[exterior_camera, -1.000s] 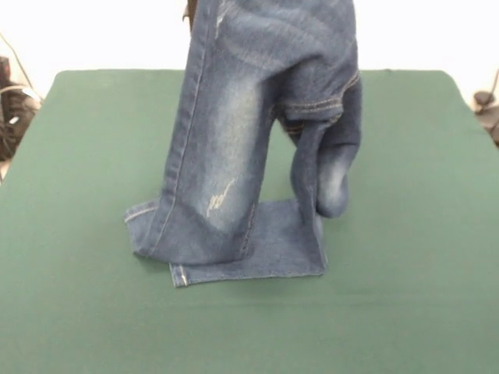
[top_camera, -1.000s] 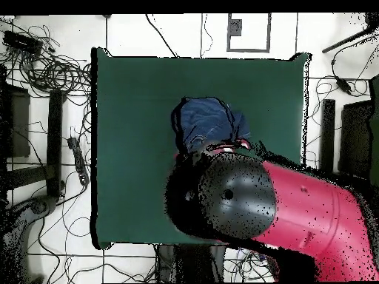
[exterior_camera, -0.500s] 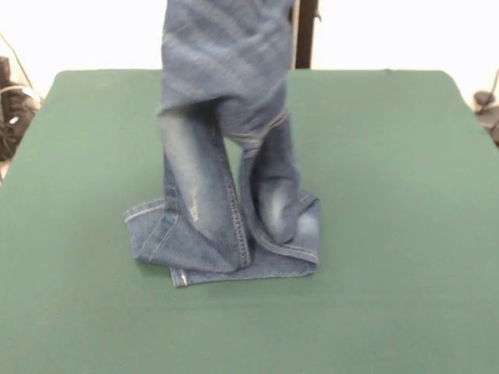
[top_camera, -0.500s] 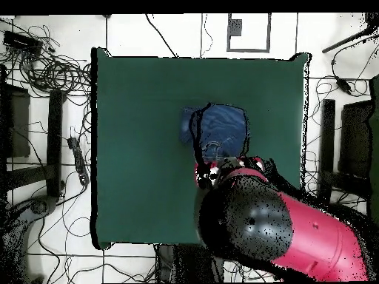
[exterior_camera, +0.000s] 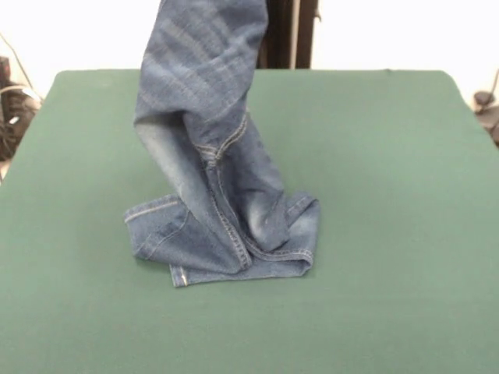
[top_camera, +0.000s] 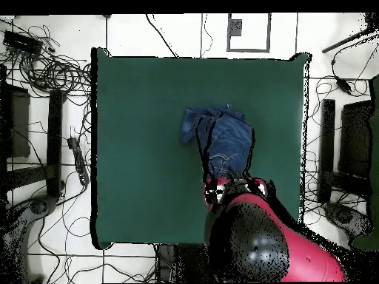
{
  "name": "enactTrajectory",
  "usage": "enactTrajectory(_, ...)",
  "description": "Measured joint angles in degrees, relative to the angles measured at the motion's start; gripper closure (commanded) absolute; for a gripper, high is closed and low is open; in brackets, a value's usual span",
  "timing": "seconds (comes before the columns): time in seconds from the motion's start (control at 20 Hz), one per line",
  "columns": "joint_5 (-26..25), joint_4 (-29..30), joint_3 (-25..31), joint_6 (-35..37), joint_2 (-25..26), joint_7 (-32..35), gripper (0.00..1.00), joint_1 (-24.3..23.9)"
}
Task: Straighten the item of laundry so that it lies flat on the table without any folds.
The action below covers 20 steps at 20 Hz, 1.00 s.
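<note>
Currently raised at one end, resting on the table (exterior_camera: 405,195) at the other: jeans (exterior_camera: 218,195), not flat. In the front view, upper portion standing as a twisted column and running out past the top edge. Seam with light stitching winding down the column's middle. Faded whitish patch showing on its left flank. Lower portion piled on the green top directly beneath the column, folded over itself in several layers. One hemmed edge pointing left, a second hem along the pile's near edge, a curled stitched edge at the pile's right. Dark upright part (exterior_camera: 290,35) visible behind the column at the top edge; cannot tell what it is.

In the overhead view, gripper (top_camera: 231,185) mostly hidden beneath the red and black arm (top_camera: 266,244); only red and white parts of it exposed at the arm's tip. Closed on the denim.

Relative to the gripper: jeans (top_camera: 222,137) touching its exposed parts at one end and reaching away from it, toward the table's middle. Farthest part from the gripper spread widest, with a ragged outline of overlapping folds. Denim wholly within the table's edges (top_camera: 141,148), well apart from every corner. Bare green surface on all sides of the pile. Tangled cables (top_camera: 52,70) on the floor (top_camera: 185,33) beyond the table, far from the gripper.
</note>
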Motion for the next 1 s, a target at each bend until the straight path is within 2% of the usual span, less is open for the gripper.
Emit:
enactTrajectory(0.35, 4.0, 12.0, 9.2, -11.3, -3.4, 0.0, 1.00, -8.7)
enactTrajectory(0.55, 4.1, 19.1, 17.4, -18.6, -4.8, 0.0, 1.00, -13.9)
enactTrajectory(0.7, 2.6, 22.9, 22.6, -22.9, -5.1, 0.0, 1.00, -15.6)
enactTrajectory(1.0, -0.6, 27.2, 28.0, -27.3, -5.2, 0.0, 1.00, -15.3)
